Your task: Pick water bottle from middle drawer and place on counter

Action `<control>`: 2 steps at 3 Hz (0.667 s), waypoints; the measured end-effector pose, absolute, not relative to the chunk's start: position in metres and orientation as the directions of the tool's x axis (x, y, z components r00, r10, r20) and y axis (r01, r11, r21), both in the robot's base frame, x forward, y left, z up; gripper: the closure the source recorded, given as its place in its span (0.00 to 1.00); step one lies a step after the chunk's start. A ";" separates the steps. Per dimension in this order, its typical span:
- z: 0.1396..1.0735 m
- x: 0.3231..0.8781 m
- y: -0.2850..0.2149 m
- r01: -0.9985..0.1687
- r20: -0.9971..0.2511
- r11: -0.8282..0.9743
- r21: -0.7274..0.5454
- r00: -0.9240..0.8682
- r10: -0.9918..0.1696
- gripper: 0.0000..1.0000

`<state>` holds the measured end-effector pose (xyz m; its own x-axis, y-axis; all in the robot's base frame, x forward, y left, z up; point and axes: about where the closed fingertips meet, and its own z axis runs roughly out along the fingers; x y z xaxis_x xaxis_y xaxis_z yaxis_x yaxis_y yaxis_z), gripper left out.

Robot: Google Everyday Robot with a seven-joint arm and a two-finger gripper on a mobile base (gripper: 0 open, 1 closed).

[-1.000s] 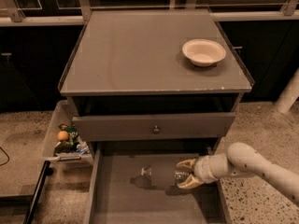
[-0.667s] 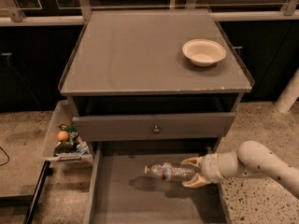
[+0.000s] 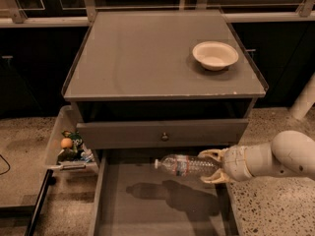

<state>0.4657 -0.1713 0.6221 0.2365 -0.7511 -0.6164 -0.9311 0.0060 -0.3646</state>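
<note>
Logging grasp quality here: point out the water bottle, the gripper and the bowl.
water bottle (image 3: 184, 165): camera view, label band.
gripper (image 3: 204, 166): camera view, between fingertips, clamping the bottle above the middle drawer (image 3: 147, 215).
bowl (image 3: 215, 54): camera view, inner bottom.

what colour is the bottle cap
White cap, camera view; the gripper holds the clear plastic bottle above the grey drawer.

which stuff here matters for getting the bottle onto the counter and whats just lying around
For the job: the water bottle, held sideways in the gripper over the right side of the open middle drawer; the counter above, where it goes.
Just lying about: the bowl on the counter's right rear; the bin of toys left of the cabinet; the shut drawer front with a knob.
</note>
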 end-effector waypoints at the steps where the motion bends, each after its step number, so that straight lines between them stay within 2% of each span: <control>1: 0.622 0.466 -0.171 -0.931 -0.616 0.006 -0.365 0.237 -0.751 1.00; 2: 0.620 0.460 -0.159 -0.926 -0.586 -0.025 -0.376 0.259 -0.768 1.00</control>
